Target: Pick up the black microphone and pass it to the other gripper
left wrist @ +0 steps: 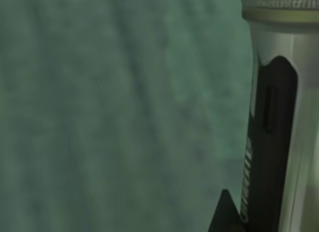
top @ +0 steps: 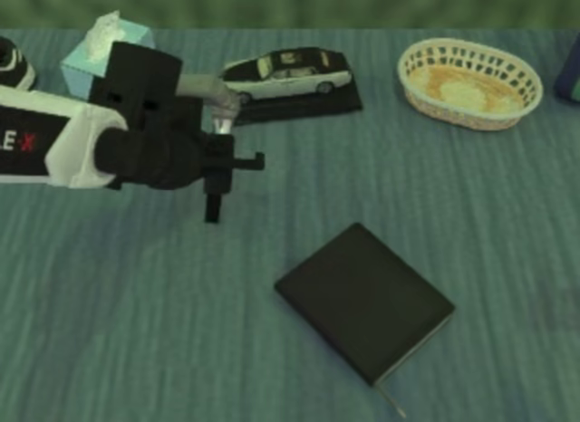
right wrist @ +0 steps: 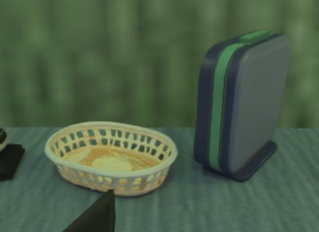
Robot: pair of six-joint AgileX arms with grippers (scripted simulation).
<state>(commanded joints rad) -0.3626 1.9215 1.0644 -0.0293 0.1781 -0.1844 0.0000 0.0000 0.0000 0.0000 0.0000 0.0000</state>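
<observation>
The black microphone [top: 214, 203] hangs roughly upright in my left gripper [top: 220, 159], which is shut on its body. Its silver mesh head [top: 222, 100] points toward the far side and its black tail pokes out toward the near side. In the left wrist view the microphone [left wrist: 271, 142] fills one side, pressed against a black fingertip [left wrist: 224, 214]. This left arm has the white lettered segment. My right arm is outside the top view. Its wrist view shows only one black fingertip [right wrist: 102, 214], with nothing beside it.
A flat black notebook [top: 362, 300] lies at centre right. A toy car [top: 285, 73] on a black base stands behind the left gripper. A tissue box [top: 100, 51] is at the back left, a wicker basket [top: 469, 82] at the back right, and beside it an upright blue-grey case [right wrist: 241, 102].
</observation>
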